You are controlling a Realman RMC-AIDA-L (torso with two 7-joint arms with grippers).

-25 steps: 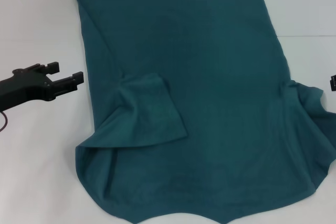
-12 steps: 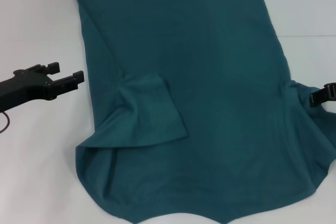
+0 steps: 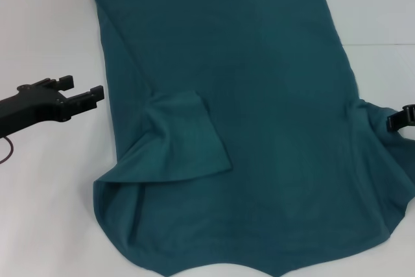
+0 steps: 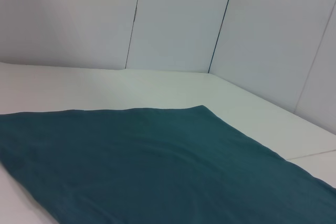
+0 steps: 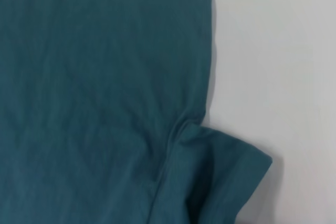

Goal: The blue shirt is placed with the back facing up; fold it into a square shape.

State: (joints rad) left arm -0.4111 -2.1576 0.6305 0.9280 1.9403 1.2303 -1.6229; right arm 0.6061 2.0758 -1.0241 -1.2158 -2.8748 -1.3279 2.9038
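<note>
Lowered near the right edge since half a second ago: right gripper (image 3: 403, 119), now just a dark tip poking in at the frame border, hanging over the blue shirt (image 3: 246, 128) beside its right sleeve (image 3: 382, 121); cannot tell whether those fingers are parted or closed. Nearly unchanged on the other side: left gripper (image 3: 81, 92), reaching in horizontally from the left on its black arm, fingers parted with a clear gap and nothing between them, tips pointing at the shirt's left edge but short of it, over bare white table (image 3: 45, 192). From the head view, shirt spread flat across most of the table, long axis running away from the robot, straight hem at the far end, curved collar end nearest the camera. Left sleeve (image 3: 181, 137) folded inward onto the body, right sleeve out past the side seam. From the left wrist view, only a low slant across the cloth (image 4: 157, 161) toward its far corner, white tabletop (image 4: 105, 87) and panelled wall (image 4: 178, 19) beyond; none of its own fingers shown. From the right wrist view, looking straight down on the shirt's right edge (image 5: 105, 77) and the rumpled sleeve (image 5: 226, 171) lying on the white surface (image 5: 278, 66); no fingers shown.
</note>
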